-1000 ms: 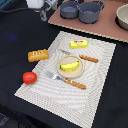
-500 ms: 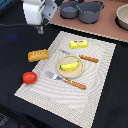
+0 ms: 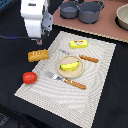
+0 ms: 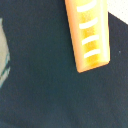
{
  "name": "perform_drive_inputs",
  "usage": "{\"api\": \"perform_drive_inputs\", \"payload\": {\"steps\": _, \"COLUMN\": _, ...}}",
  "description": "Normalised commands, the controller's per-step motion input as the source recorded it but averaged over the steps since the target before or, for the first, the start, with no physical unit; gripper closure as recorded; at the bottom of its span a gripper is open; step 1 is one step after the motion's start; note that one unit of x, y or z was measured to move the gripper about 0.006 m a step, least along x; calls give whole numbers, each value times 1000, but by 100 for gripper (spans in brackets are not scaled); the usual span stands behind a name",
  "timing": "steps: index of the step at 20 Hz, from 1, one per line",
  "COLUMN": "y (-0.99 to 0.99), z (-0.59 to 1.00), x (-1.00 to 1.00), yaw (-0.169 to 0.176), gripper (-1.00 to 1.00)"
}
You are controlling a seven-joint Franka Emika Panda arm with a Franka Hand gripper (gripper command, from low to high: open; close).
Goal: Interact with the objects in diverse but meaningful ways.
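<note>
Exterior view, nearest first: the tomato (image 3: 29, 77) lies on the left edge of the striped mat (image 3: 95, 80) at the exterior view's left. Further in, the banana (image 3: 69, 65) rests on a round plate (image 3: 70, 73), fork (image 3: 67, 80) and knife (image 3: 82, 57) on either side. The bread loaf (image 3: 38, 55) (scored top plain in the wrist view (image 4: 89, 31)) sits just below the white arm (image 3: 35, 19); its gripper is parted. Beyond lie the butter block (image 3: 79, 44) and grey pots (image 3: 82, 10).
</note>
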Motion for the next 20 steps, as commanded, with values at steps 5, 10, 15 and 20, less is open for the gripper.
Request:
{"api": "perform_drive_inputs", "payload": {"steps": 5, "y": -288, "z": -279, "x": -2, "yaw": 73, "gripper": -100}}
{"api": "perform_drive_inputs", "payload": {"steps": 10, "y": -314, "z": -224, "x": 0, "yaw": 39, "gripper": -100}}
{"api": "perform_drive_inputs", "payload": {"steps": 15, "y": -143, "z": -299, "x": 77, "yaw": 19, "gripper": -100}}
{"api": "perform_drive_inputs", "payload": {"steps": 20, "y": -53, "z": -340, "x": 58, "yaw": 21, "gripper": -100}}
